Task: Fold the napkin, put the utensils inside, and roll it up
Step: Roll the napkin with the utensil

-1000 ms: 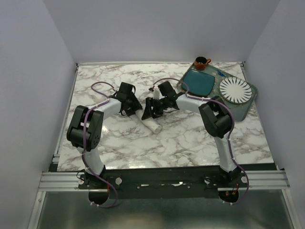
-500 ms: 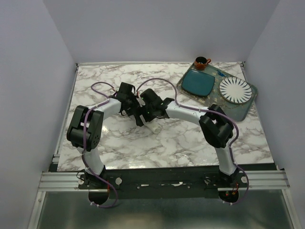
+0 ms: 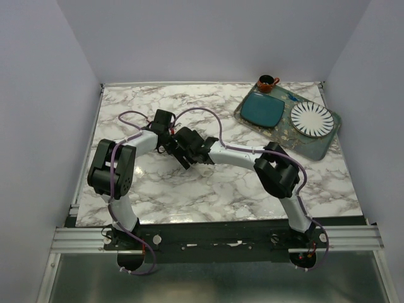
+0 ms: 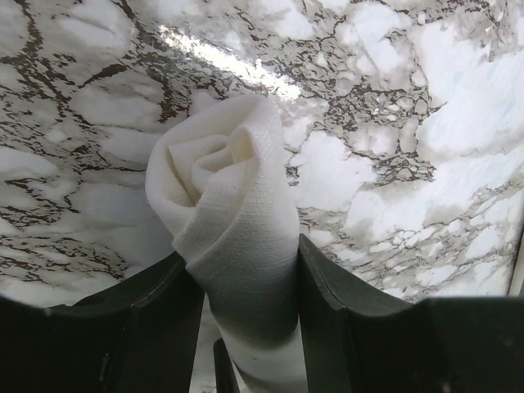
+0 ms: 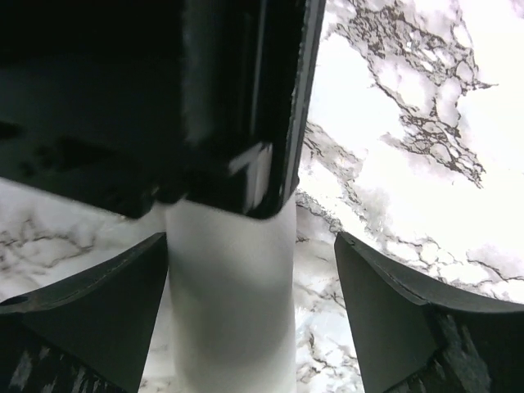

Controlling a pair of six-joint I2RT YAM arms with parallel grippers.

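Right arm has swung left across the marble table within the last second. Its gripper now sits nose to nose with the left gripper. The right jaws have spread wide and straddle the napkin without pinching it, with bare marble showing on one side. Left gripper unchanged: roughly half open, both fingers pressed on the rolled cloth, spiral end poking past them. The roll lies left of centre on the table, now hidden under both wrists from above, where a second ago it lay in plain sight. I cannot see the spoon or tell whether it is inside. I judge the rolling nearly done; this looks like a regrip.
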